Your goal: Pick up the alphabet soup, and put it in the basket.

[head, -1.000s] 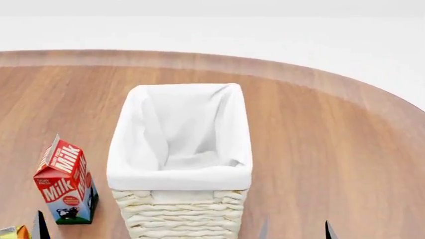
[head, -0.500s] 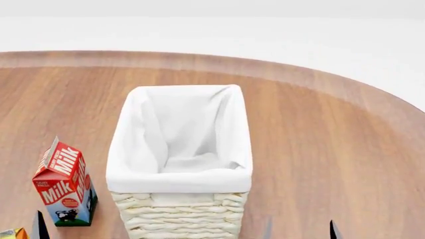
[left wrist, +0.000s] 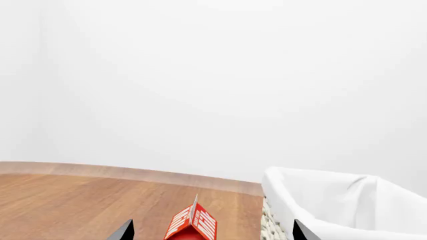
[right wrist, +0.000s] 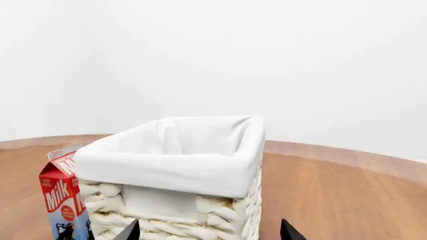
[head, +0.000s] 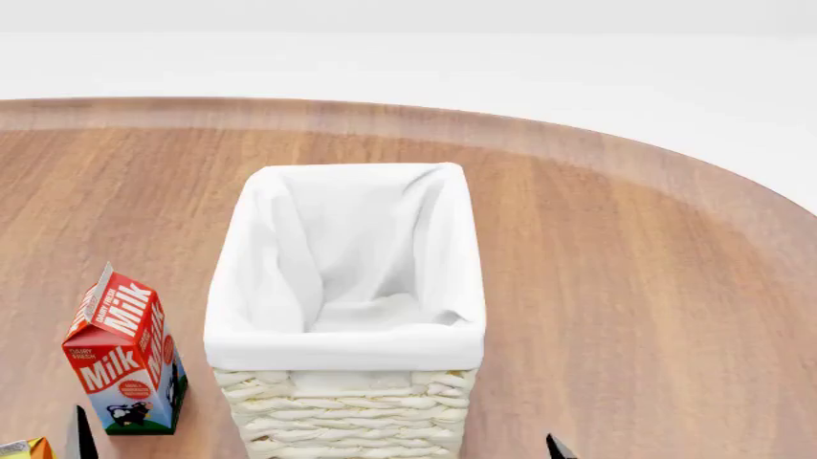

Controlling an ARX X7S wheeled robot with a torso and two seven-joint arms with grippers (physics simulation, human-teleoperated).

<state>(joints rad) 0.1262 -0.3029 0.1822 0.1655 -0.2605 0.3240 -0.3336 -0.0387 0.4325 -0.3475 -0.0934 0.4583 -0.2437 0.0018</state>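
Cream-white wicker, woven and lined with white cloth folded over the rim: the rectangular basket point(head: 344, 306) stands in the middle of the round brown wooden tabletop point(head: 638, 287), and its inside looks empty. Just to its left stands a red-and-white milk carton point(head: 124, 356), upright and apart from the basket wall. At the lower left edge of the head view a small orange-and-yellow corner point(head: 26, 448) peeks in; I cannot tell what it is.

The alphabet soup shows in none of my views, so I judge I am at the searching step, with nothing picked up yet.

My left claw point(left wrist: 210, 232) shows two dark fingertips spread wide, the milk carton's red top between them but farther off; it grips nothing. My right claw point(right wrist: 209, 231) is likewise parted and bare, facing the basket's near wall.

Next I would need to look lower or nearer myself to find the can before reaching at all.
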